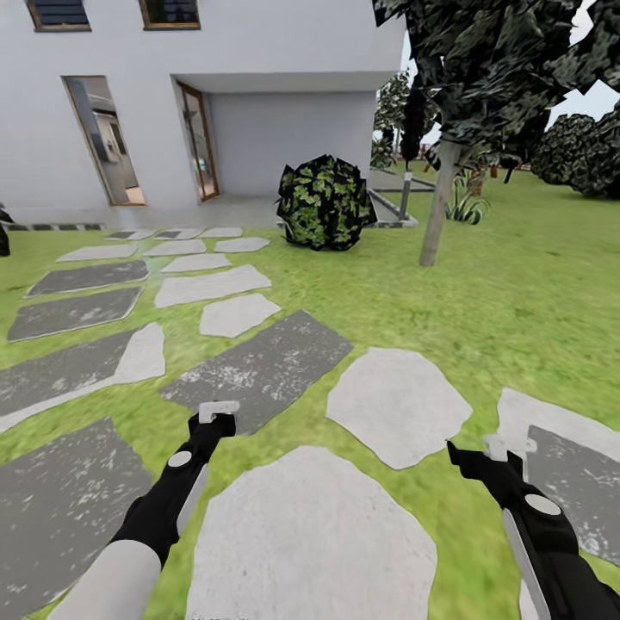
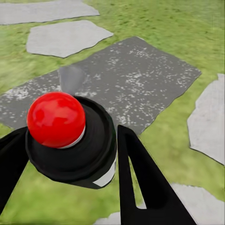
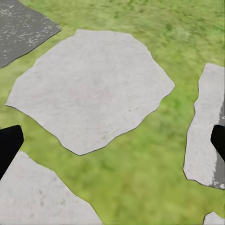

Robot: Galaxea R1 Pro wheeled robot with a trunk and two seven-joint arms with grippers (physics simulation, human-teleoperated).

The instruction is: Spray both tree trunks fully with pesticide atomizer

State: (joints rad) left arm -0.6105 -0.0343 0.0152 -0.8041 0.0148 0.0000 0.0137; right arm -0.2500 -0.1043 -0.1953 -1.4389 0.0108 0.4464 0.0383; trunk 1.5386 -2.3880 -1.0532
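Red-capped and black, the pesticide atomizer (image 2: pixel 70 140) sits clamped between the left gripper (image 1: pixel 217 415) fingers, low left in the head view. The right gripper (image 3: pixel 112 145) fingers stand wide apart, holding nothing. One tree (image 1: pixel 439 202) stands upper right, well apart; spraying from here would likely miss its trunk.

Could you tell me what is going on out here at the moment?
The robot stands on a stepping-stone path across the lawn, facing a white house. Its left gripper holds the pesticide atomizer, a black body with a red knob, between its jaws. The right gripper hangs open over a pale stone. A pale-trunked tree stands ahead to the right, with no speckles visible on it.
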